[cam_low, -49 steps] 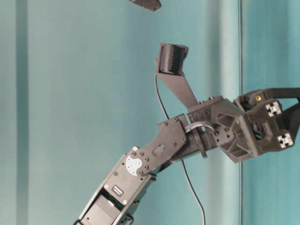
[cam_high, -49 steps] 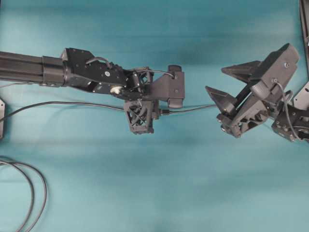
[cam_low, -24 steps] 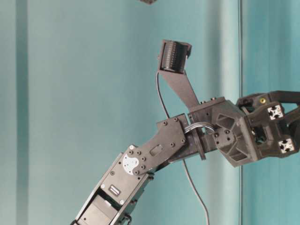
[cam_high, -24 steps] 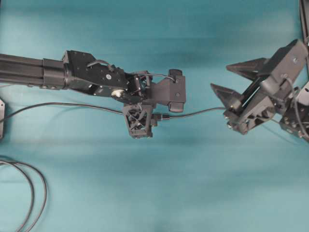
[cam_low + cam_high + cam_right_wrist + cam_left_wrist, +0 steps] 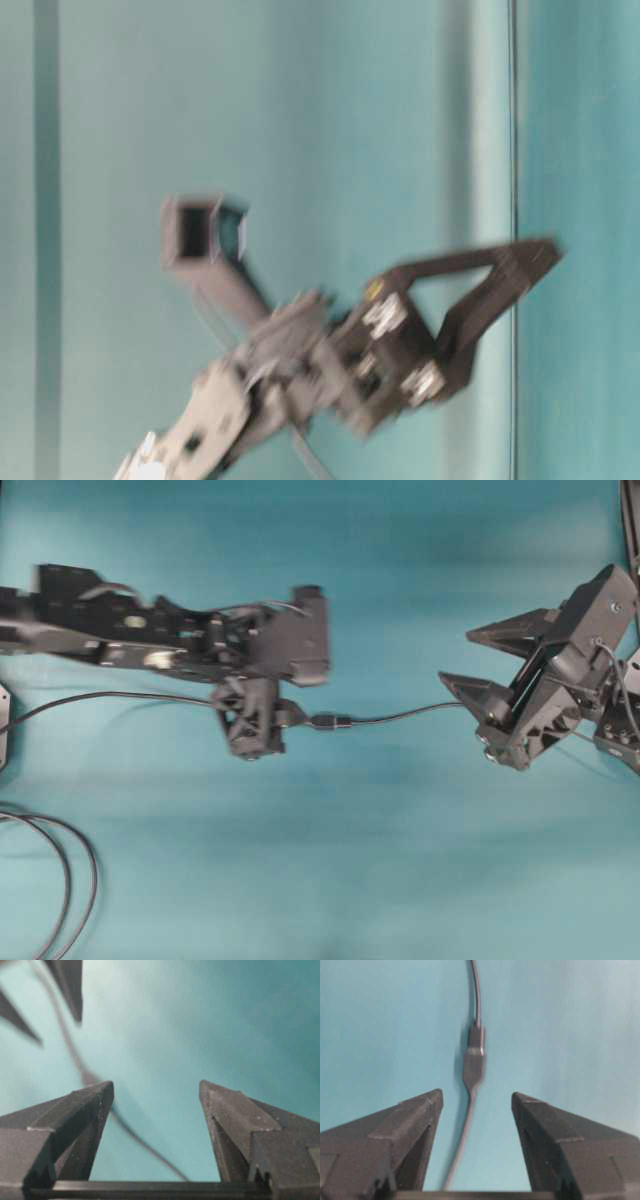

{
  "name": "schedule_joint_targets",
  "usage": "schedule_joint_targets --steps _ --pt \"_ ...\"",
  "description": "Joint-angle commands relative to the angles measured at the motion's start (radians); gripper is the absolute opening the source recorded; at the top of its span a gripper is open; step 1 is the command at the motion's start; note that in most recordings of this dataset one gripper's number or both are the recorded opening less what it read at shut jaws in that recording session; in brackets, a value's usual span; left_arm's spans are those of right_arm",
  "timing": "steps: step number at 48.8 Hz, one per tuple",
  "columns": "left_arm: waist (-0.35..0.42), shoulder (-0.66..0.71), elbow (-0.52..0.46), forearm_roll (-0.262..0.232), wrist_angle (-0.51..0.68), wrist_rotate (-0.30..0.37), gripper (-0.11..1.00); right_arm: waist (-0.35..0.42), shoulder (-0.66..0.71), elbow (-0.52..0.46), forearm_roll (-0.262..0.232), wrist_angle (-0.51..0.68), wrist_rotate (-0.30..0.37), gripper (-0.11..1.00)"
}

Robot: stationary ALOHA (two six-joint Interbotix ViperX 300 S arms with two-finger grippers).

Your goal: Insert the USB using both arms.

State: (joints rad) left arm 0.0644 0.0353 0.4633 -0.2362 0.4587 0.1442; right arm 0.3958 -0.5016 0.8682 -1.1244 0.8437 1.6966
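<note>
A plain teal table (image 5: pixel 380 880) fills every view, bare but for cables and the two arms.

The left pincer (image 5: pixel 476 1105) stands wide open with nothing between its jaws; in its wrist view the dark cable (image 5: pixel 465 1130) runs up through the gap without touching either jaw. Just beyond the tips lies the joint: the USB (image 5: pixel 477 1037) and the socket (image 5: pixel 474 1066) sit end to end in one straight line, with no silvery tip showing between them. From overhead the same joint (image 5: pixel 329 721) lies on the table just right of the left pincer (image 5: pixel 262 720), which is blurred with motion, as is the whole left arm in the table-level view.

The right pincer (image 5: pixel 156 1092) is likewise wide open and empty. Its wrist view shows only the cable (image 5: pixel 135 1137) crossing the table below and the blurred tips of the other pincer at the top left. Overhead, the right pincer (image 5: pixel 478 665) hangs well apart from the joint, with the cable (image 5: pixel 400 716) curving from the plug toward its lower jaw.

Further out, a looped double cable (image 5: pixel 70 880) lies at the table's lower left, away from the work.

Judging by this, the insertion looks done: plug and socket appear mated, both pincers have let go. How fully the plug is seated cannot be told from these views. What seems left is only for the arms to clear off.
</note>
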Motion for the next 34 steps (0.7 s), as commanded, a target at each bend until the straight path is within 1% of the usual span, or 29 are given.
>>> schedule_joint_targets --steps 1,4,7,12,14,19,24,25,29,34 --pt "-0.012 -0.089 0.043 -0.003 -0.052 -0.044 0.72 -0.003 -0.028 0.002 -0.003 -0.043 -0.002 0.74" --pt "-0.018 -0.13 0.083 -0.003 -0.094 -0.063 0.72 -0.006 -0.046 0.017 -0.003 -0.083 -0.005 0.74" --pt "-0.029 -0.178 0.129 -0.002 -0.138 -0.063 0.72 -0.012 -0.071 0.037 -0.003 -0.14 -0.011 0.74" --pt "-0.048 -0.236 0.19 -0.002 -0.183 -0.063 0.72 -0.046 -0.118 0.084 0.0 -0.261 -0.044 0.74" --pt "-0.055 -0.261 0.212 -0.002 -0.198 -0.063 0.72 -0.064 -0.138 0.101 0.009 -0.304 -0.066 0.74" --pt "-0.061 -0.325 0.262 -0.002 -0.25 -0.063 0.72 -0.133 -0.175 0.13 0.04 -0.397 -0.135 0.74" --pt "-0.061 -0.403 0.334 0.0 -0.331 -0.061 0.72 -0.218 -0.184 0.14 0.057 -0.495 -0.241 0.74" --pt "-0.061 -0.417 0.348 0.0 -0.347 -0.061 0.72 -0.247 -0.184 0.141 0.06 -0.531 -0.275 0.74" --pt "-0.064 -0.479 0.411 0.0 -0.414 -0.054 0.72 -0.324 -0.183 0.149 0.069 -0.635 -0.351 0.74" --pt "-0.069 -0.568 0.494 0.005 -0.543 -0.038 0.72 -0.402 -0.183 0.169 0.074 -0.747 -0.408 0.74"
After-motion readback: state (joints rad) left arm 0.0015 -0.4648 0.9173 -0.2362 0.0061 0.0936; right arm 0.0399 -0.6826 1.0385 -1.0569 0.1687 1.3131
